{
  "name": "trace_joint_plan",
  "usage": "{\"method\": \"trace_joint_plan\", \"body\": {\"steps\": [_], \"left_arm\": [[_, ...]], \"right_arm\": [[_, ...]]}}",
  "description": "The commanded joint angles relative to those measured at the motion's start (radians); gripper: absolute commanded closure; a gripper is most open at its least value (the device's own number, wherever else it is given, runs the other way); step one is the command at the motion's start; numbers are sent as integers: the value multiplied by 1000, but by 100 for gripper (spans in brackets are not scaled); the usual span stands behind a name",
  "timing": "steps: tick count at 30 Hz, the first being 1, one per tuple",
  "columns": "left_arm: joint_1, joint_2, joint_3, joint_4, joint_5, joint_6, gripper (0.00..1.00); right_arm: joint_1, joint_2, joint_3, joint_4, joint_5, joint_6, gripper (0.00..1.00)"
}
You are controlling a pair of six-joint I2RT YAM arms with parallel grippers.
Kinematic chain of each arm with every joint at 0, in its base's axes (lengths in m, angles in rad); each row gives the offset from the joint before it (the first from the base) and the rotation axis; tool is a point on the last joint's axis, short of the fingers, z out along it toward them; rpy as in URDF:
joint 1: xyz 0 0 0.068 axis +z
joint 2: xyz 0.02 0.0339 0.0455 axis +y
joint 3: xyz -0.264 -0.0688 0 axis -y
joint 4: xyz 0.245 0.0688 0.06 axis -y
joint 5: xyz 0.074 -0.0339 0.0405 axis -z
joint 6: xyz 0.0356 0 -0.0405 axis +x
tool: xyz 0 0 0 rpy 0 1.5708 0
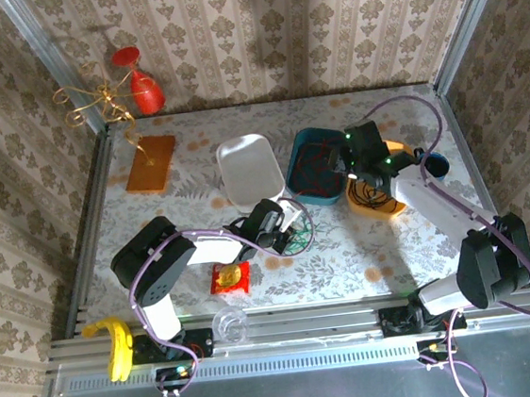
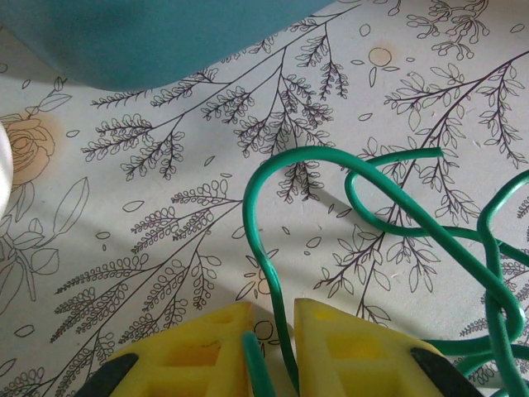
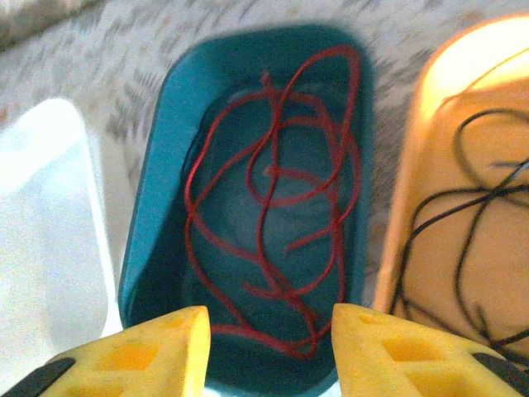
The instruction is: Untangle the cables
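Bench [image 1: 347, 256]: floral cover | white tray [image 1: 246, 167] centre-rear, just beside teal bin [image 1: 308, 139] | orange bin [image 1: 385, 210] right | orange board [image 1: 150, 163] rear-left | snack packet [image 1: 229, 278], clear cup [image 1: 229, 324] front | banana [image 1: 119, 345] on front-left rail.

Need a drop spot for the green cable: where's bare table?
Bare patch front centre, between the green cable and the right arm. Another between the orange board and the white tray. Crowded behind: white tray, teal bin, orange bin side by side.

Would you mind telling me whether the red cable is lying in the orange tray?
No, the red cable lies coiled inside the teal tray.
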Motion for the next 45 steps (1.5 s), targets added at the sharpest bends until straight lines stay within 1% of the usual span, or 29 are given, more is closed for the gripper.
{"method": "trace_joint_plan", "body": {"steps": [1, 4, 6, 9, 12, 16, 21, 25, 26, 27, 28, 29, 30, 32, 35, 37, 39, 42, 45], "left_arm": [[-9, 25, -30, -54, -10, 9, 80], [-2, -3, -71, -2, -8, 4, 79], [5, -25, -96, 26, -1, 3, 76], [15, -51, -119, 52, 36, 4, 73], [16, -59, -120, 50, 39, 6, 71], [17, -61, -116, 48, 43, 8, 71], [17, -61, -115, 45, 38, 7, 71], [17, -64, -120, 49, 26, 1, 71], [16, -64, -121, 49, 25, 0, 71], [17, -62, -121, 49, 23, 1, 71], [17, -61, -118, 48, 24, 2, 71], [16, -58, -116, 46, 24, 2, 71], [17, -56, -114, 44, 22, 2, 71], [16, -51, -108, 36, 13, 2, 71], [16, -45, -102, 24, 3, -4, 73], [16, -46, -105, 22, -2, -10, 75], [21, -47, -113, 26, 4, -11, 80], [33, -47, -128, 31, 9, -24, 81], [48, -45, -141, 45, 15, -40, 81]], "right_arm": [[105, -9, -54, -38, -170, -100, 56], [182, -2, -73, -84, -242, -167, 56], [201, 10, -87, -100, -300, -183, 56], [205, 38, -104, -109, -375, -182, 56], [207, 63, -117, -108, -373, -169, 56], [207, 105, -113, -124, -333, -164, 56], [213, 145, -112, -135, -355, -167, 56], [215, 138, -142, -125, -353, -159, 56], [215, 136, -146, -121, -357, -156, 57], [215, 136, -149, -115, -366, -156, 60], [215, 136, -151, -111, -380, -156, 66], [215, 136, -151, -112, -390, -156, 74], [215, 133, -151, -113, -394, -156, 86], [215, 114, -153, -119, -377, -155, 100], [214, 52, -147, -148, -243, -131, 100], [215, -5, -123, -197, -104, -107, 100], [215, -100, -102, -220, 47, -83, 100], [213, -236, -86, -221, 259, -21, 100], [213, -351, -88, -193, 407, 37, 100]]}}
